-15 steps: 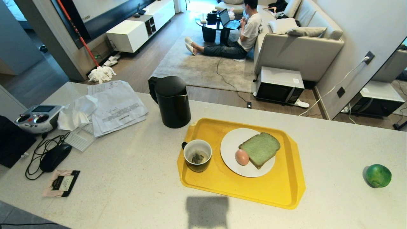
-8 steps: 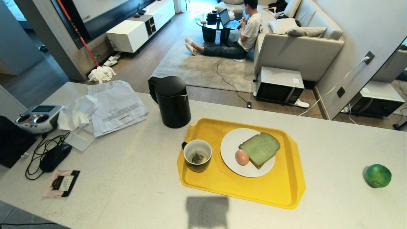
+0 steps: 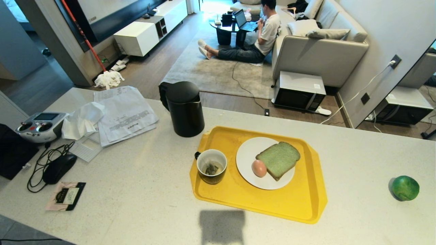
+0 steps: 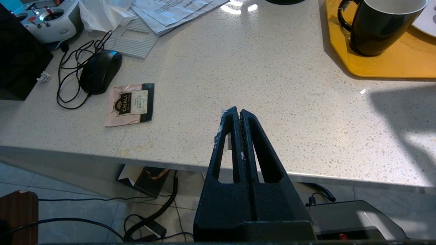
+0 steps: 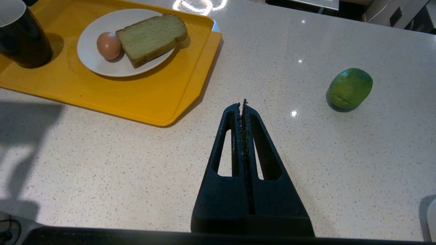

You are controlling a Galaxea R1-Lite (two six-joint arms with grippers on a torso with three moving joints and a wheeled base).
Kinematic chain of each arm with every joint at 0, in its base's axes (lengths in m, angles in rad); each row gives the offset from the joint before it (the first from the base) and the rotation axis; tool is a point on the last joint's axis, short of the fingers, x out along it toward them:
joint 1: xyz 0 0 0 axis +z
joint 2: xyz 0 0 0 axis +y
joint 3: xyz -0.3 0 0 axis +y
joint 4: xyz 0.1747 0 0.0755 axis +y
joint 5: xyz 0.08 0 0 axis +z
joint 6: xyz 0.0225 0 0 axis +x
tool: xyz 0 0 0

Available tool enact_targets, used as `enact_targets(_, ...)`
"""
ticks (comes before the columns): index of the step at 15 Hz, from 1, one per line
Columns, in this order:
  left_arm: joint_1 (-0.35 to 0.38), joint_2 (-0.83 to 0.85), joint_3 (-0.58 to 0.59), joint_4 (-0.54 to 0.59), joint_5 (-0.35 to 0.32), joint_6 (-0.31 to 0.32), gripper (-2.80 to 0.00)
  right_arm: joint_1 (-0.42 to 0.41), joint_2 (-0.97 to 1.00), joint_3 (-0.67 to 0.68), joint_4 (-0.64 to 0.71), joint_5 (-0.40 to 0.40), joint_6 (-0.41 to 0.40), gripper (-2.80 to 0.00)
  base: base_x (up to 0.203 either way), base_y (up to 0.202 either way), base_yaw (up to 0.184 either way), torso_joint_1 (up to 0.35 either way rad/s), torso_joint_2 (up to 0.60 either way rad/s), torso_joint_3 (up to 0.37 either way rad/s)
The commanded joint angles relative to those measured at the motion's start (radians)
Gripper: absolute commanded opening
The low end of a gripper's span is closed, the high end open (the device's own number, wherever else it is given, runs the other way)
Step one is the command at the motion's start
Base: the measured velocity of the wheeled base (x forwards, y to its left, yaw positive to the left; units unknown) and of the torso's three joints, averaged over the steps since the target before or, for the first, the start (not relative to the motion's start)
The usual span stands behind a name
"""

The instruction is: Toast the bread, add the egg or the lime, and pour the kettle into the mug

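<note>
nothing has shifted since the earlier frames. bread and egg share the plate on the yellow tray, mug beside; kettle behind; lime well apart. left gripper and right gripper pressed together, empty.

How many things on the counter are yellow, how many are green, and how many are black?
Yellow: 1, the yellow plastic tray.
Green: 2, the pale green bread slice and the glossy green round lime.
Black: 4, the tall matte black kettle, the dark glossy mug, the black computer mouse and the black object at the left edge.
Total: 7
</note>
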Motion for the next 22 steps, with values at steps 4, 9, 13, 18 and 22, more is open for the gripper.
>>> enact_targets(4,0.0,0.001,0.0,0.0,0.0,-0.001,-2.8,0.0,0.0,0.002,0.0,-0.001,0.001,-2.8,0.0,0.0,0.0,0.0,0.0,0.0)
enact_targets(9,0.0,0.001,-0.001,0.0,0.0,-0.001,-2.8,0.0,0.0,0.002,0.0,-0.001,0.001,-2.8,0.0,0.0,0.0,0.0,0.0,0.0)
enact_targets(13,0.0,0.001,0.0,0.0,0.0,-0.001,-2.8,0.0,0.0,0.002,0.0,-0.001,0.001,-2.8,0.003,0.004,-0.055,0.002,0.0,0.001)
enact_targets(18,0.0,0.001,0.0,0.0,0.0,-0.001,-2.8,0.0,0.0,0.002,0.0,-0.001,0.001,-2.8,0.0,0.004,-0.087,0.001,0.0,0.002)
enact_targets(22,0.0,0.001,0.0,0.0,0.0,-0.001,-2.8,0.0,0.0,0.002,0.0,-0.001,0.001,-2.8,0.0,0.0,0.0,0.0,0.0,0.0)
